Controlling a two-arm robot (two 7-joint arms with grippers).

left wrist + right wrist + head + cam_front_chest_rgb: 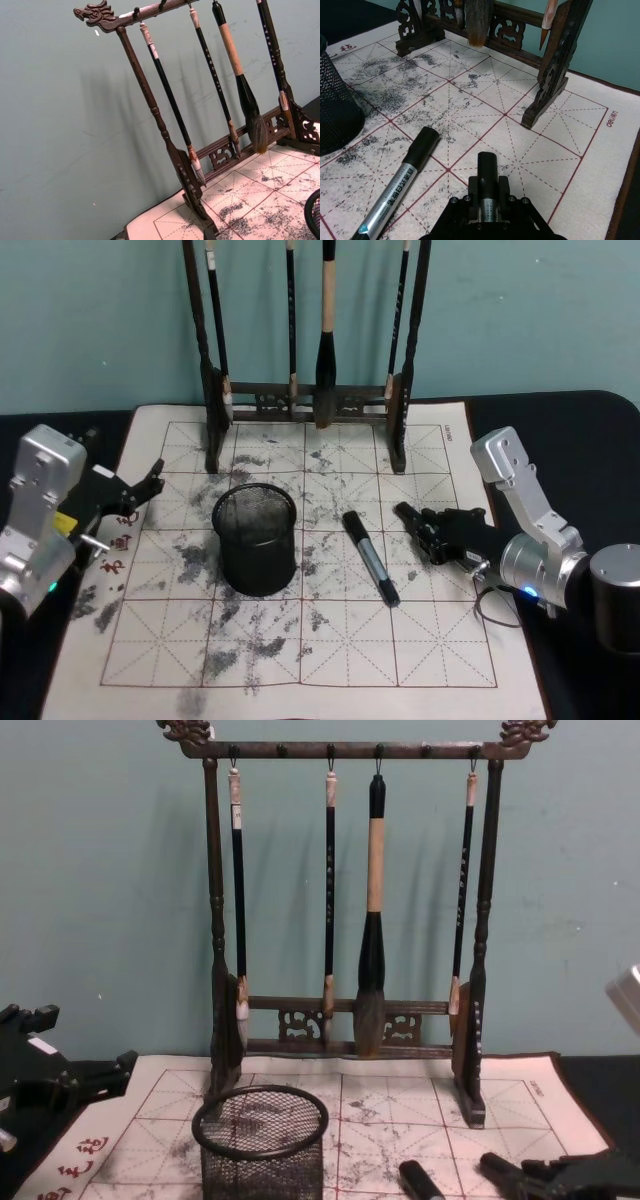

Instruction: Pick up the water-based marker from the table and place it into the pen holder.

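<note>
- We see the water-based marker [370, 558] lying flat on the ink-stained practice mat [350, 652], its black cap at the far end and its grey barrel slanting nearer and slightly to the right
- The marker sits just right of the pen holder [255, 552] without touching it, between the holder and the right gripper [418, 528]
- The pen holder stands upright on the mat, left of centre, nearer to us than the wooden brush rack [300, 400] that stands along the mat's far edge with four brushes hanging from it
- The right gripper is low over the mat, near the marker's far end on its right side and apart from it; it grasps a second black-capped marker, its fingers closed on it
- The left gripper [152, 483] is at the mat's left edge, left of the pen holder and well apart from the marker; it grasps nothing, and we cannot tell whether it is released or clenched
- The mat lies on a black table [590, 440]
</note>
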